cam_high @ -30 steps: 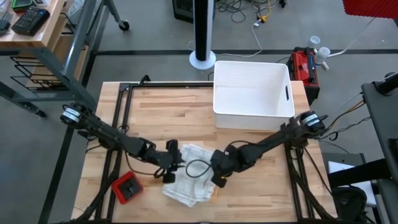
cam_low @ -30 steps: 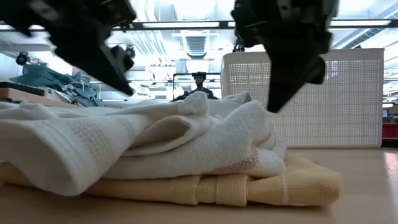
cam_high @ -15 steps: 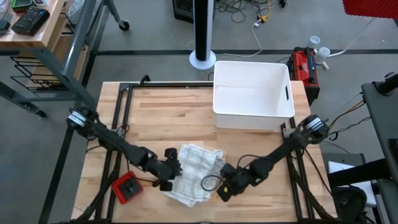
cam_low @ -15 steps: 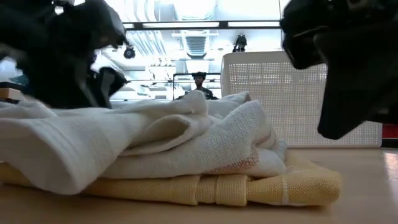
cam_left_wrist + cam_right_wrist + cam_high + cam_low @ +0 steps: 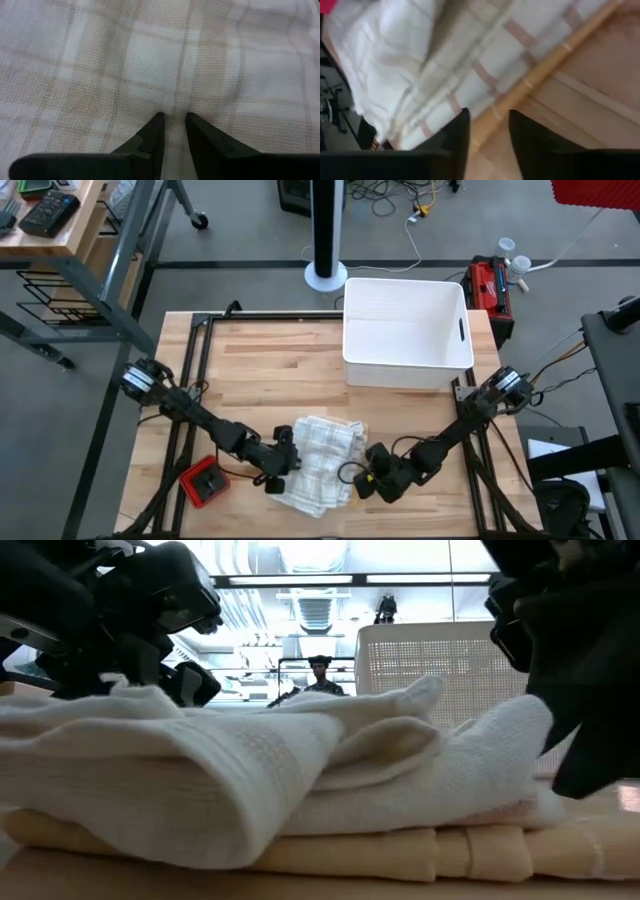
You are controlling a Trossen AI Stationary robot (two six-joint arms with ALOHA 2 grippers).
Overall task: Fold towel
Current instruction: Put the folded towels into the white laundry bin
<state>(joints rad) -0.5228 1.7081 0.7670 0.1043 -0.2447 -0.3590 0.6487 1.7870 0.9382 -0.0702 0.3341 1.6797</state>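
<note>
1. Cotton, by the look of the weave: the towel (image 5: pixel 318 463) is lying bunched in loose layers at the near middle of the worktop (image 5: pixel 270 360). I am judging it light, limp and not at all fragile. It should sag from any single hold, so it is asking for two holds on corners or along an edge.
2. On its left side the left gripper (image 5: pixel 282 465) is sitting down on the cloth. In its wrist view the jaws are slightly apart over flat checked fabric, with no pinch between them, so I am reading them as not clamped on the towel.
3. On its right side the right gripper (image 5: pixel 368 480) is hanging just off the yellow-striped hem. Its jaws are standing apart with bare wood and hem showing between them, gripping nothing.
4. I am finding the corners hard to place, because the folds are burying them. The left wrist view is filling with cloth alone.
5. From table height, both arms are blocking the towel's far side, and how many layers are lying underneath I cannot tell.
</note>
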